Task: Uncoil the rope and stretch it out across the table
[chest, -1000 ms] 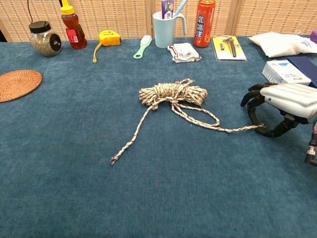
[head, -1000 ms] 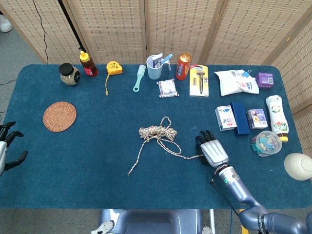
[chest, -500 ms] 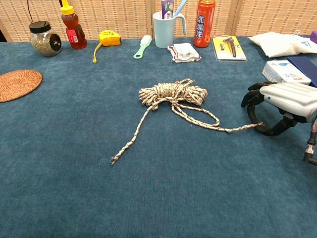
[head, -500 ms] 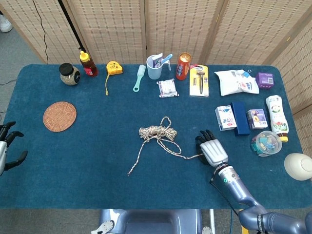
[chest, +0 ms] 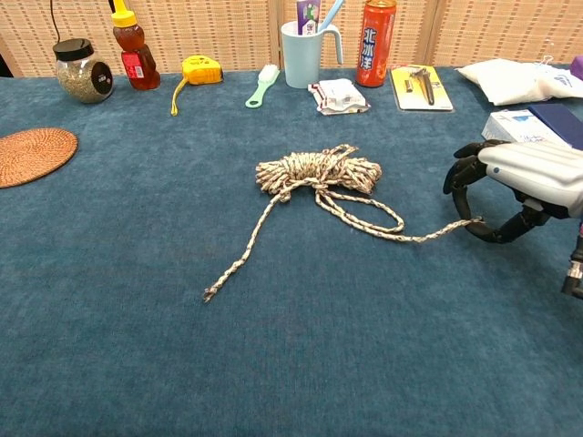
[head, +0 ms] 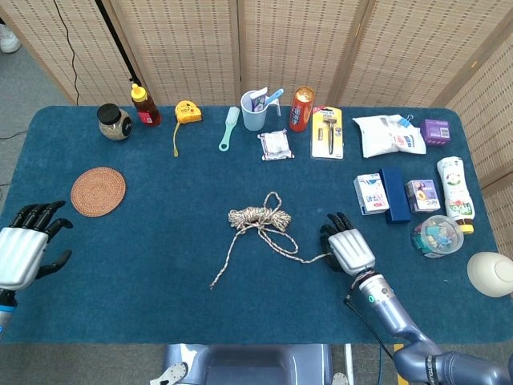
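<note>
A tan braided rope (head: 258, 216) lies mid-table, mostly bunched in a coil (chest: 319, 170). One loose end (chest: 209, 293) trails toward the table's front left. The other end runs right to my right hand (head: 349, 249), whose thumb and fingers (chest: 466, 182) pinch it just above the cloth. The right hand (chest: 528, 177) is palm down, right of the coil. My left hand (head: 22, 250) hovers at the table's left edge with fingers spread, holding nothing, far from the rope; the chest view does not show it.
A woven coaster (head: 98, 191) lies at the left. Along the back stand a jar (head: 115, 122), honey bottle (head: 145, 106), tape measure (head: 187, 111), cup (head: 255, 112) and can (head: 301, 108). Boxes (head: 391, 193) and a lotion bottle (head: 455, 191) crowd the right side.
My left hand has come in from the left edge onto the table. The right hand has shifted slightly, lifting the pinched rope end a little. The coil has not moved.
</note>
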